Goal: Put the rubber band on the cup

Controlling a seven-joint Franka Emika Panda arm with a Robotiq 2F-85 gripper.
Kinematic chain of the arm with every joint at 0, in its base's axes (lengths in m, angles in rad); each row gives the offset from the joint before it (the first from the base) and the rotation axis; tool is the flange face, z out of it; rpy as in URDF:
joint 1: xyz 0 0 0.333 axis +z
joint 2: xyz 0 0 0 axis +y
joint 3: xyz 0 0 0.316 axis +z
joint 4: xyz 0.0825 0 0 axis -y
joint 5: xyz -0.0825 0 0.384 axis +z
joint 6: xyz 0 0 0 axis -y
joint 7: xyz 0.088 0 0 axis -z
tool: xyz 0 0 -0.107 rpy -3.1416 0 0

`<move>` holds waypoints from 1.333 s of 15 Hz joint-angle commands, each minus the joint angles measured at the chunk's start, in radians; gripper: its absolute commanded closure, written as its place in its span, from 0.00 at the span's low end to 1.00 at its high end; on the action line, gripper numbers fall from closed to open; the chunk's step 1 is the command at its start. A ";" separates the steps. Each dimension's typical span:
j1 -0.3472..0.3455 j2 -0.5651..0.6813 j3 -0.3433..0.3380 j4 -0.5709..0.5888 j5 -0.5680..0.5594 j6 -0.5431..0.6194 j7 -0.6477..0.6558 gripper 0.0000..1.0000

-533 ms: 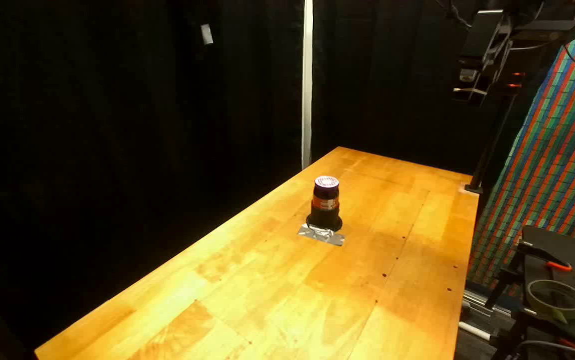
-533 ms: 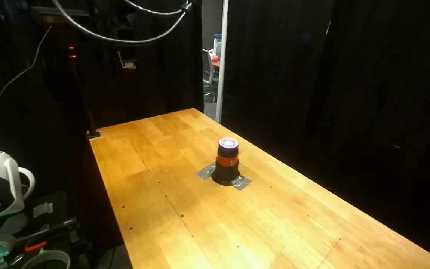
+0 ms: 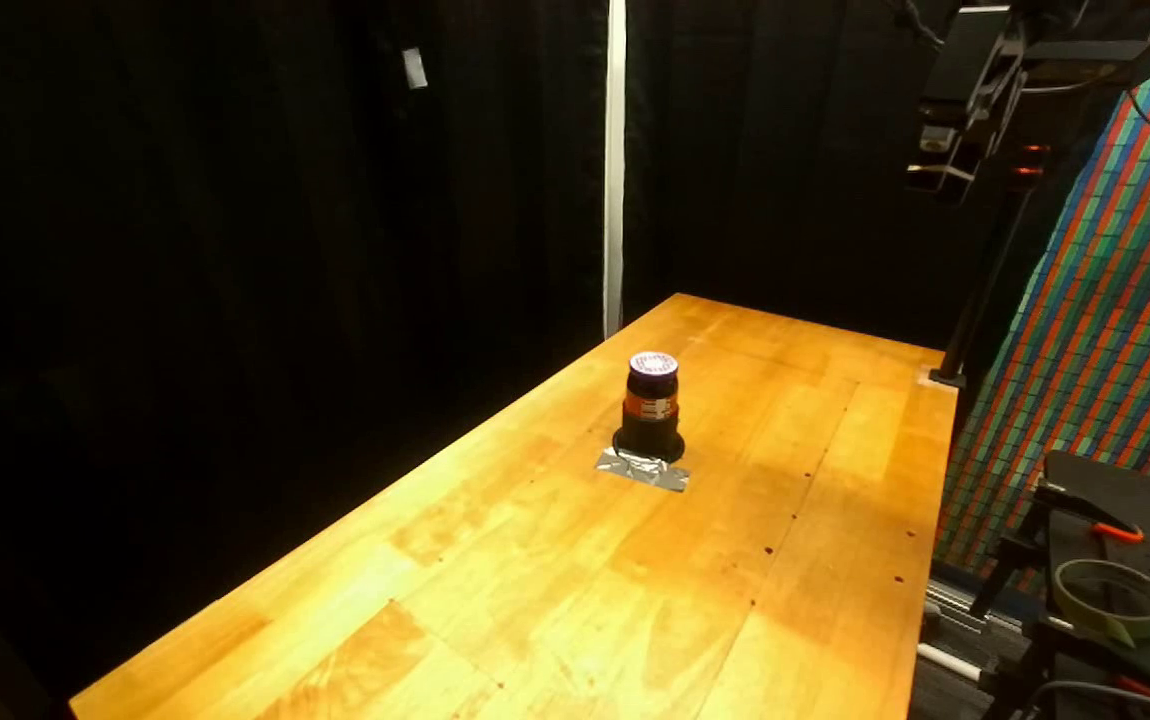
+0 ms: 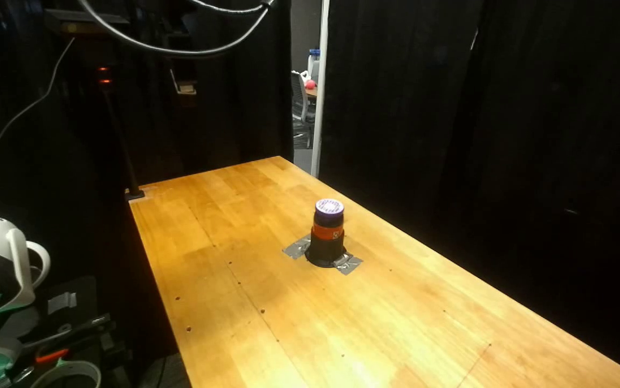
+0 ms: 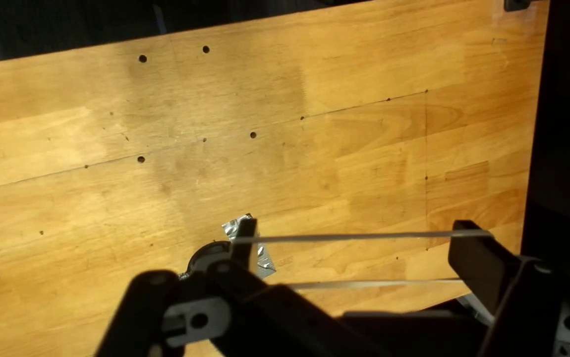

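Note:
The cup (image 3: 652, 408) is a small dark upright cylinder with an orange-red and pale band and a whitish patterned top. It stands on the wooden table in both exterior views (image 4: 327, 233). In the wrist view only part of its dark round base (image 5: 209, 248) shows behind the left finger. My gripper (image 5: 359, 243) is open, its fingers wide apart. A pale rubber band (image 5: 344, 237) is looped around both fingers and stretched between them in two strands. In an exterior view the gripper (image 3: 941, 172) hangs high above the table's far right side, well apart from the cup.
Silver tape (image 3: 643, 470) holds the cup's base to the table (image 3: 555, 560). A dark pole (image 3: 950, 375) is clamped at a table corner. Black curtains (image 4: 396, 108) stand beyond the table. A side surface (image 3: 1115, 500) with a tape roll (image 3: 1113, 600) lies beside it.
My gripper has moved up slightly, and the arm's cable has risen a little with it. The cup has not moved.

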 commanded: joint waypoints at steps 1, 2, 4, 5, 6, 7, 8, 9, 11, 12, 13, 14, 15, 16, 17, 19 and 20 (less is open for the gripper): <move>-0.041 0.210 0.007 0.185 -0.029 0.002 0.025 0.00; -0.054 0.253 0.013 0.225 -0.057 -0.004 0.046 0.00; -0.069 0.360 0.010 0.330 -0.108 -0.087 0.084 0.00; -0.074 0.421 0.009 0.380 -0.137 -0.123 0.104 0.00; -0.078 0.480 0.006 0.431 -0.170 -0.171 0.129 0.00; -0.074 0.539 -0.005 0.482 -0.169 -0.222 0.111 0.00; -0.070 0.599 -0.015 0.532 -0.156 -0.229 0.038 0.00; -0.070 0.655 -0.021 0.582 -0.147 -0.234 0.017 0.00; -0.068 0.769 -0.029 0.681 -0.156 -0.222 -0.028 0.00; -0.066 0.824 -0.033 0.731 -0.168 -0.210 -0.036 0.00; -0.064 0.876 -0.038 0.781 -0.175 -0.210 -0.046 0.00; -0.062 0.929 -0.043 0.831 -0.188 -0.222 -0.054 0.00; -0.059 0.976 -0.047 0.880 -0.198 -0.227 -0.055 0.00; -0.053 1.027 -0.053 0.928 -0.218 -0.223 -0.053 0.00; -0.052 1.074 -0.056 0.976 -0.225 -0.227 -0.060 0.00; -0.051 1.164 -0.057 1.072 -0.226 -0.229 -0.071 0.00; -0.049 1.207 -0.060 1.118 -0.232 -0.224 -0.074 0.00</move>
